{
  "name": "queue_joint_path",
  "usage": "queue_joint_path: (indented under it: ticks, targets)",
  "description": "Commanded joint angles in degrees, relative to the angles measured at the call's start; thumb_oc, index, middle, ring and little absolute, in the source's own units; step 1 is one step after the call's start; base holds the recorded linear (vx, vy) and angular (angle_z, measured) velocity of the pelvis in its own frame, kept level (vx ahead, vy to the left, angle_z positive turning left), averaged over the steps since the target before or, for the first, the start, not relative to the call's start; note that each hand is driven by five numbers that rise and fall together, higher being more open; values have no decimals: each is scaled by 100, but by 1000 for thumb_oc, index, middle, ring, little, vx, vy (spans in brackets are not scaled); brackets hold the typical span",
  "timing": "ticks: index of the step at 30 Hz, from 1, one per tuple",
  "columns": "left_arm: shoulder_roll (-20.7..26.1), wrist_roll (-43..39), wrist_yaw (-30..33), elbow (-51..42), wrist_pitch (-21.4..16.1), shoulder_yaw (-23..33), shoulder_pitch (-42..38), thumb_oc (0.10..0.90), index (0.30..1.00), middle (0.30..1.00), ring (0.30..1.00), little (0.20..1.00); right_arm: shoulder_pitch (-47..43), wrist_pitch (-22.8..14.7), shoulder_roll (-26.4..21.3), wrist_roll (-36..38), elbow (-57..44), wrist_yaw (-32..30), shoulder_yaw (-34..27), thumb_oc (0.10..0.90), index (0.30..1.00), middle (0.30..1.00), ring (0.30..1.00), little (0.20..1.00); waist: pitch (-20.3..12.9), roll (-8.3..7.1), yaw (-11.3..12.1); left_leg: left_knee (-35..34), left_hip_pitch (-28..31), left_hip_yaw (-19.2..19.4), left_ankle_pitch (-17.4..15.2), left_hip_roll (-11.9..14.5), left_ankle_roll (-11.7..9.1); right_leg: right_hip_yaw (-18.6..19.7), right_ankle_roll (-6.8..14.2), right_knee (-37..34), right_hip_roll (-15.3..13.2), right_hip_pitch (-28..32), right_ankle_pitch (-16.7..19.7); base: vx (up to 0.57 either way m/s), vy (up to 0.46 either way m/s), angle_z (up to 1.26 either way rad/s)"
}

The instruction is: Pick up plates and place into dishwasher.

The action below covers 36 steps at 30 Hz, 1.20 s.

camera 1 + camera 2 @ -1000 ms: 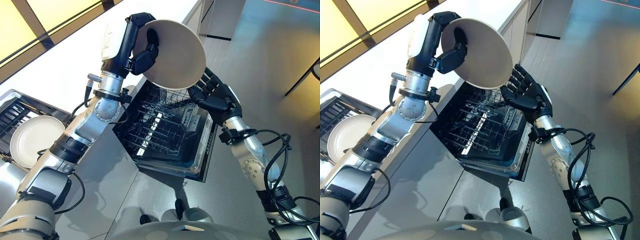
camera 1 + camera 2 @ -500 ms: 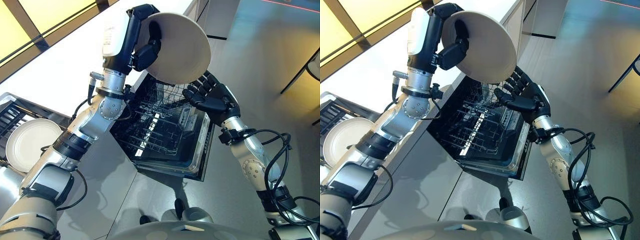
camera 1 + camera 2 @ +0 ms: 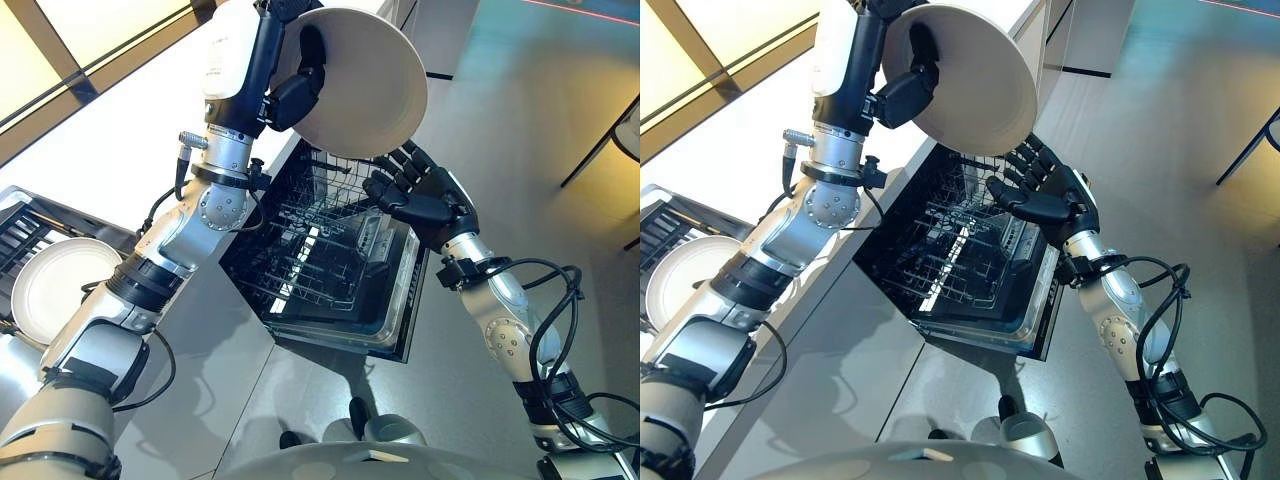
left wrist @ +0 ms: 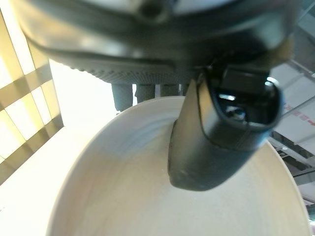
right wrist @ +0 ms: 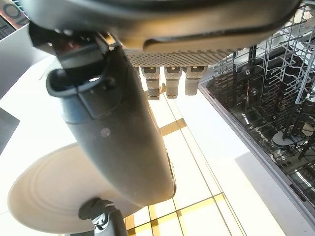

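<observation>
A: Grey floor (image 3: 560, 110) runs along your right, and a long white bench (image 3: 130, 130) runs along your left, with the open dishwasher (image 3: 330, 250) set into its front.

B: Where do you see the plate?

A: You have the plate (image 3: 365, 85) raised high over the dishwasher's wire rack (image 3: 320, 235), tilted, its face turned towards you. Your left hand (image 3: 295, 85) clamps it: thumb pressed on the face, fingers (image 4: 147, 93) wrapped behind the rim.

B: And your right hand?

A: Your right hand (image 3: 420, 195) hovers just below the plate's lower edge, palm up, over the far side of the rack. Its fingers (image 5: 167, 81) are straight and spread, gripping nothing; you cannot tell whether the tips touch the rim.

B: Anything else?

A: You have a second plate (image 3: 55, 285) lying flat in a dark drying rack (image 3: 25, 225) at the bench's near left end.
</observation>
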Motion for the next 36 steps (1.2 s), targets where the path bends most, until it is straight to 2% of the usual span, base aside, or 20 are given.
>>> queue_joint_path:
  ticks: [1, 9, 22, 27, 36]
  targets:
    - [90, -74, 380, 316, -200, -117, -918, 100, 300, 300, 300, 200, -549, -646, 115, 366, -881, 320, -195, 800, 900, 900, 900, 900, -577, -156, -53, 18, 117, 67, -301, -8, -88, -245, 564, 68, -147, 60, -1, 0, 0, 0]
    - [-167, -52, 359, 800, -549, -77, -472, 100, 300, 300, 300, 200, -712, -949, 184, 461, -978, 243, -362, 800, 900, 900, 900, 900, -577, -180, -41, 18, 138, 84, -304, -7, -74, -212, 544, 51, -124, 80, -1, 0, 0, 0]
    - [-581, -57, 298, 1304, -974, -216, -16, 100, 300, 300, 300, 200, -882, -985, 259, 747, -989, 265, -474, 800, 900, 900, 900, 900, -574, -226, -24, 18, 143, 155, -306, 8, -66, -227, 549, 36, -142, 89, -5, 0, 0, 0]
    - [-715, -100, 290, 1418, -1220, -244, 93, 100, 300, 300, 300, 200, -855, -833, 263, 915, -963, 320, -511, 800, 900, 900, 900, 900, -568, -237, -44, 18, 146, 178, -312, 14, -62, -213, 553, 38, -148, 80, 2, 0, 0, 0]
    - [-764, -40, 269, 1157, -1186, -482, -215, 100, 300, 300, 300, 200, -772, -201, 284, 1066, -647, 547, -106, 800, 900, 900, 900, 900, -552, -262, -45, 18, 141, 190, -310, 9, -59, -243, 574, 42, -168, 78, 7, 0, 0, 0]
